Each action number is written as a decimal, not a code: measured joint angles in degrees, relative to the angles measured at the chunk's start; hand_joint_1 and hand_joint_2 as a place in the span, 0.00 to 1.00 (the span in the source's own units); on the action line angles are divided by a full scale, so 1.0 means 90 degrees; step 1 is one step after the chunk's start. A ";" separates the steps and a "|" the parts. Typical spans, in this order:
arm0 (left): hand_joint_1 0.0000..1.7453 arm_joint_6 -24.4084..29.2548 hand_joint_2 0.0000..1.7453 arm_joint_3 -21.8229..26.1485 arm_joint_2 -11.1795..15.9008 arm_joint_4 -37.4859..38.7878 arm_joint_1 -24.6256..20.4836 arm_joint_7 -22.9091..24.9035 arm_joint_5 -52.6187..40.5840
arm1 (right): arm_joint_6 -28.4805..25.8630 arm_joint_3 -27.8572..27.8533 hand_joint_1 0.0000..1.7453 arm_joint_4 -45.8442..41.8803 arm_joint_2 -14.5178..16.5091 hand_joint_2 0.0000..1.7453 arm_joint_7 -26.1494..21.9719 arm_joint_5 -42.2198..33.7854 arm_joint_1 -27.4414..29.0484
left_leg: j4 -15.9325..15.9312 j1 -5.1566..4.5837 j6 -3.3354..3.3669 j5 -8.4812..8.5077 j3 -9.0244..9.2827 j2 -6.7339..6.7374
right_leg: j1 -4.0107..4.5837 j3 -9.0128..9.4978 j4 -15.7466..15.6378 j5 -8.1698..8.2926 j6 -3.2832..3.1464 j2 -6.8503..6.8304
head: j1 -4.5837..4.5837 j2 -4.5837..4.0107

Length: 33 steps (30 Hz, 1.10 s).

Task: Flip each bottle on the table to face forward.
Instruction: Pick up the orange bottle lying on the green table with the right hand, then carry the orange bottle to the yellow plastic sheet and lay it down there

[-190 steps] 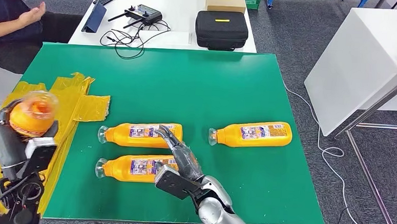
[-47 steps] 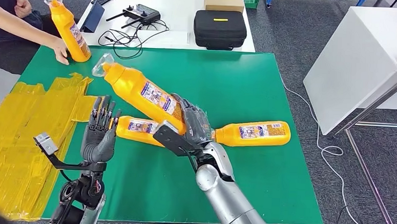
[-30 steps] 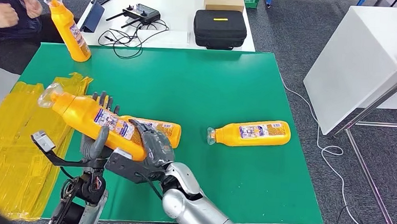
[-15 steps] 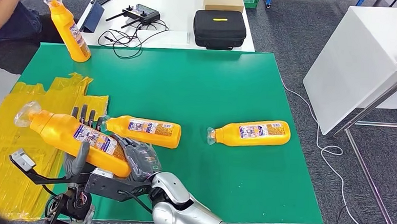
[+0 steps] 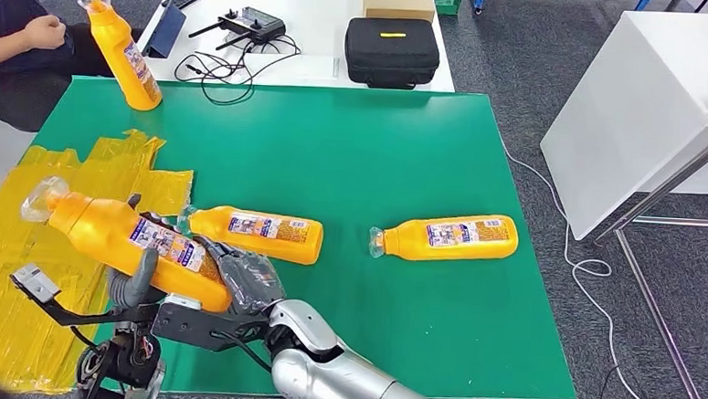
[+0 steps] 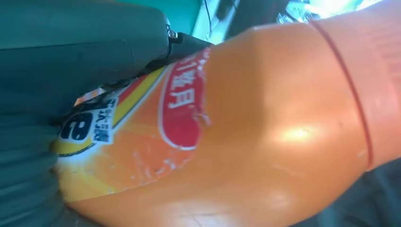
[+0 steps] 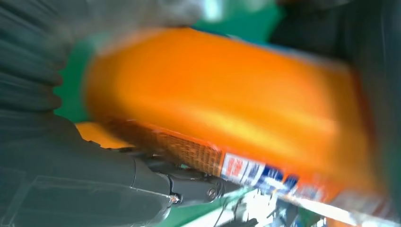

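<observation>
Over at 8 o'clock you've got the held bottle [image 5: 128, 244] hanging above the yellow sheet's edge, cap toward 10. Your left hand [image 5: 135, 284] cups its middle; your right hand [image 5: 245, 281] wraps the base. It looks full, stiff and slick, so I'd grab it on the label.

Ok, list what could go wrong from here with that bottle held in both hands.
1. The tilted orange plastic bottle with the printed label is held by the right hand at its base and the left hand under its middle; if either lets go badly, it could drop.
2. It hangs beside the orange bottle lying flat nearest the hands, so lowering it could knock that one.
3. Its clear cap is over the crinkled yellow plastic sheet, uneven footing.
</observation>
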 joint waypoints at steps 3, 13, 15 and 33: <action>1.00 0.0909 1.00 0.0101 0.0110 0.0008 -0.0088 -0.0292 -0.0934 | 0.0176 0.0044 0.00 0.0110 -0.0003 0.00 -0.0101 -0.0145 0.0002 | 0.0000 0.0003 0.0000 0.0000 0.0000 0.0001 | 0.0001 -0.0001 0.0000 0.0000 0.0000 0.0001 | 0.0002 0.0000; 1.00 0.4984 1.00 0.0884 0.0764 0.0466 -0.0484 -0.0861 -0.4727 | 0.0177 -0.0250 0.00 0.0292 -0.0067 0.00 -0.1105 -0.0126 0.0165 | -0.0001 0.0009 -0.0002 0.0001 0.0000 -0.0003 | 0.0004 0.0001 0.0005 0.0000 -0.0001 -0.0003 | 0.0002 0.0000; 1.00 0.5701 1.00 0.1071 0.0899 0.0672 -0.0515 -0.0898 -0.5492 | 0.0165 -0.0461 0.00 0.0293 -0.0120 0.00 -0.1238 -0.0047 0.0226 | -0.0001 0.0008 -0.0002 0.0001 0.0001 -0.0002 | 0.0004 0.0001 0.0004 0.0000 -0.0001 -0.0003 | 0.0001 0.0000; 1.00 0.6246 1.00 0.3243 0.0692 0.1180 -0.0761 0.0955 -1.2558 | 0.0109 -0.1692 0.00 0.0096 -0.0489 0.00 -0.1709 0.0564 0.0918 | 0.0000 0.0004 -0.0001 0.0000 -0.0003 -0.0005 | 0.0001 0.0000 0.0001 0.0000 -0.0001 -0.0005 | 0.0001 0.0000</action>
